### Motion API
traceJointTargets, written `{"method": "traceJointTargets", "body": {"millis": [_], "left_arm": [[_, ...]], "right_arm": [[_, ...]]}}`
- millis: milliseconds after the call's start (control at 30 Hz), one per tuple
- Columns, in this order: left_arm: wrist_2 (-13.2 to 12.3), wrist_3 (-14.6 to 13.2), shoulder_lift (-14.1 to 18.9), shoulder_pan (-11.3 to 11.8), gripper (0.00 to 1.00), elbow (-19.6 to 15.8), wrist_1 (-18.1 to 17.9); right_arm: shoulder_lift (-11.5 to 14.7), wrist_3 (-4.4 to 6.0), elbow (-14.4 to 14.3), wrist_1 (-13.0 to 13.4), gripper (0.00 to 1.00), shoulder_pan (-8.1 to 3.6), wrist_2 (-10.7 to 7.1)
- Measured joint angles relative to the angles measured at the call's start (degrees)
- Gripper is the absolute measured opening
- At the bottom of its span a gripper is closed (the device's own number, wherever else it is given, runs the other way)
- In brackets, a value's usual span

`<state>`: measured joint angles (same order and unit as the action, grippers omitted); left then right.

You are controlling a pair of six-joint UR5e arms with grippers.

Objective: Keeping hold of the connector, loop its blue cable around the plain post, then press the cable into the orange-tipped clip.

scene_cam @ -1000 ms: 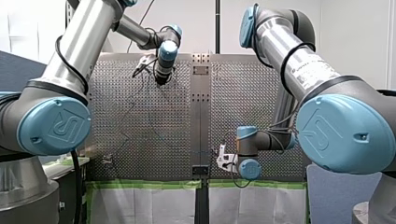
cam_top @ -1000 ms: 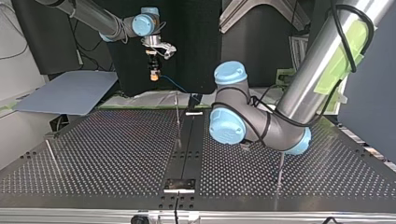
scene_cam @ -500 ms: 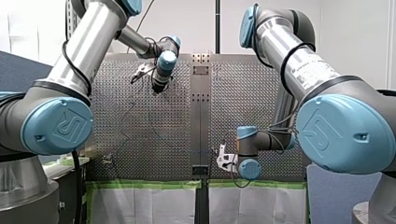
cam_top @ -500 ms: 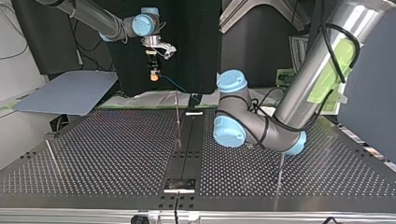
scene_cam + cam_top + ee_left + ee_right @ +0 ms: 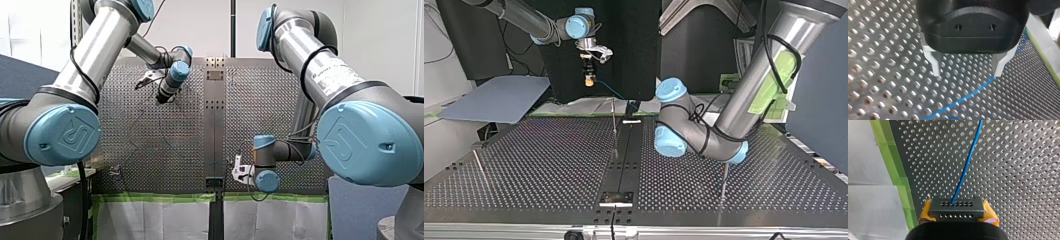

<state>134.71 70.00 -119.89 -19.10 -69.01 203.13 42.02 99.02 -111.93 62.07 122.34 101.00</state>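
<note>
A black connector (image 5: 957, 211) sits between the yellow pads (image 5: 991, 217) of my right gripper (image 5: 957, 205), which is shut on it. Its blue cable (image 5: 967, 162) runs straight ahead over the perforated table. In the top view my right gripper (image 5: 588, 79) hangs above the table's far edge, and the cable (image 5: 606, 90) trails down from it. My left gripper (image 5: 967, 72) is open just above the table, with the blue cable (image 5: 973, 93) lying on the plate beside one metal finger (image 5: 999, 65). In the front view it (image 5: 161, 100) hovers over the far left panel. A thin post (image 5: 614, 125) stands mid-table.
Two more thin posts stand at the top view's left (image 5: 479, 165) and right (image 5: 724, 184). A small fitting (image 5: 115, 171) sits near the front view's lower left. Green tape (image 5: 898, 177) lines the table edge. My left arm's wrist (image 5: 670, 140) hides its gripper in the top view.
My left arm's gripper has swung toward the front view's left and a little lower, and its wrist shifted right in the top view. My right arm has stayed still with the connector.
</note>
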Motion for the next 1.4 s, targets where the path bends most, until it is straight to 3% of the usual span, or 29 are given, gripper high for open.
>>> {"method": "traceJointTargets", "body": {"millis": [167,300,833,1100,1400], "left_arm": [[2.2,-1.4,0.0,0.5,1.00,-2.4,-2.3],[2.4,-1.5,0.1,0.5,1.00,-3.8,-3.5],[-0.5,-1.2,-1.6,-0.7,1.00,-5.5,-4.5],[-4.3,0.4,-1.6,0.0,1.00,-6.9,-4.2],[-5.8,1.0,-2.1,0.5,1.00,-7.2,-4.0]], "right_arm": [[0.0,-0.01,0.0,-0.1,0.00,0.00,0.00],[0.0,0.01,0.0,-0.2,0.00,0.01,0.00],[0.0,0.13,0.0,-0.3,0.00,0.10,0.00],[0.0,0.14,-0.1,-0.4,0.00,0.14,0.00],[0.0,0.13,-0.1,-0.3,0.00,0.14,0.04]]}}
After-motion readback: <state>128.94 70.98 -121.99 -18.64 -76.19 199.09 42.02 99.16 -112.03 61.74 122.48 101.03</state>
